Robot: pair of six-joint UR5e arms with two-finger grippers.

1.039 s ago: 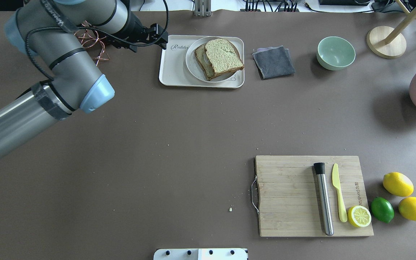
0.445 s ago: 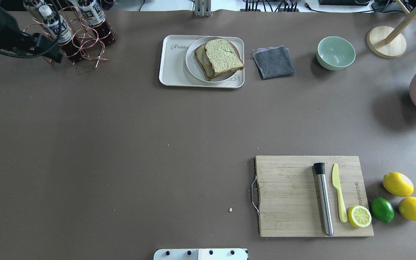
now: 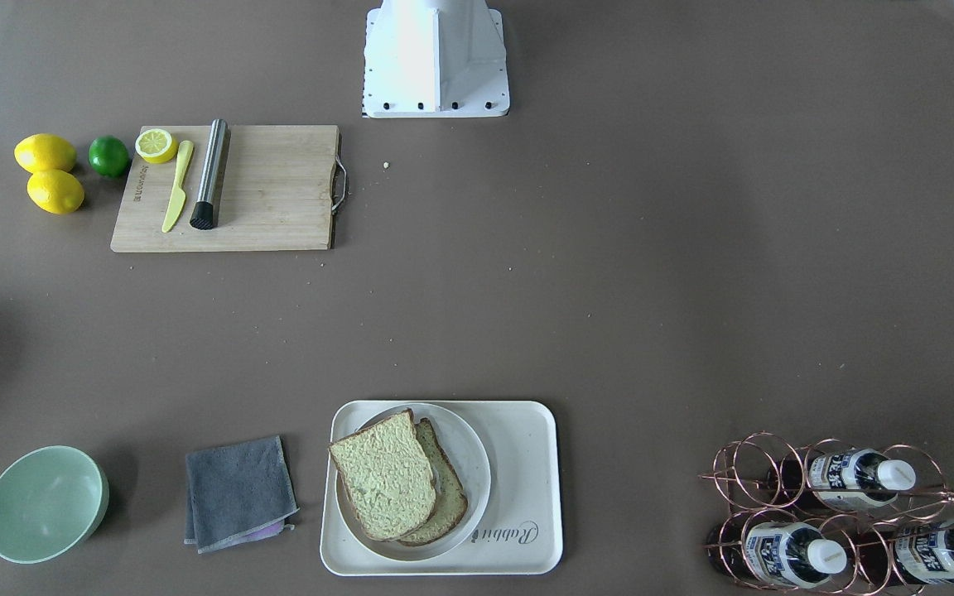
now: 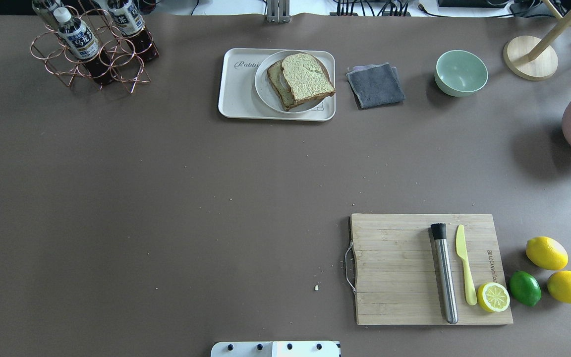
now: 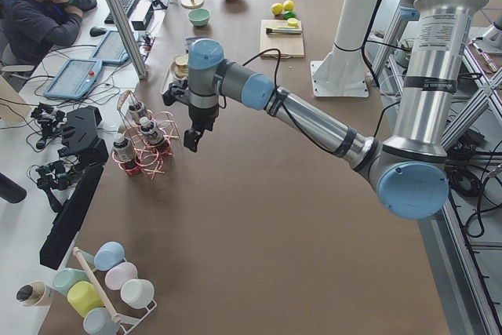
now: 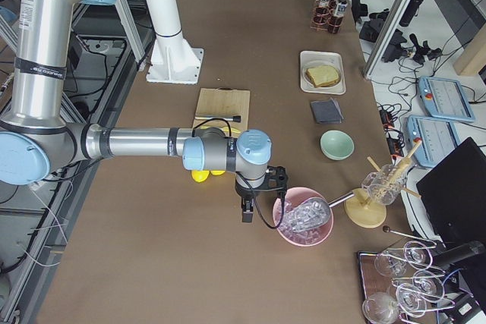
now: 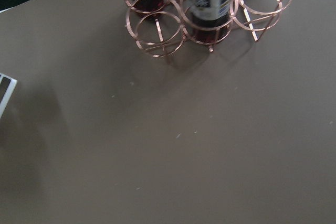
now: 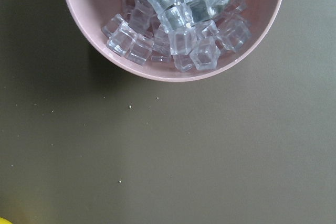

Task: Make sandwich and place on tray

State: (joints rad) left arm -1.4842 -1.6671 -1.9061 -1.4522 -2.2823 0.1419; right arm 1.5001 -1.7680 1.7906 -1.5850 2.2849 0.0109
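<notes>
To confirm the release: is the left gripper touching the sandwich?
Apart. The overhead view shows the sandwich alone on its plate; the exterior left view shows the left gripper by the bottle rack.

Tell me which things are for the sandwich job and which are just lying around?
For the job:
- sandwich
- tray

Just lying around:
- cutting board
- lemons
- lime
- cloth
- green bowl
- bottles
- pink bowl of ice
</notes>
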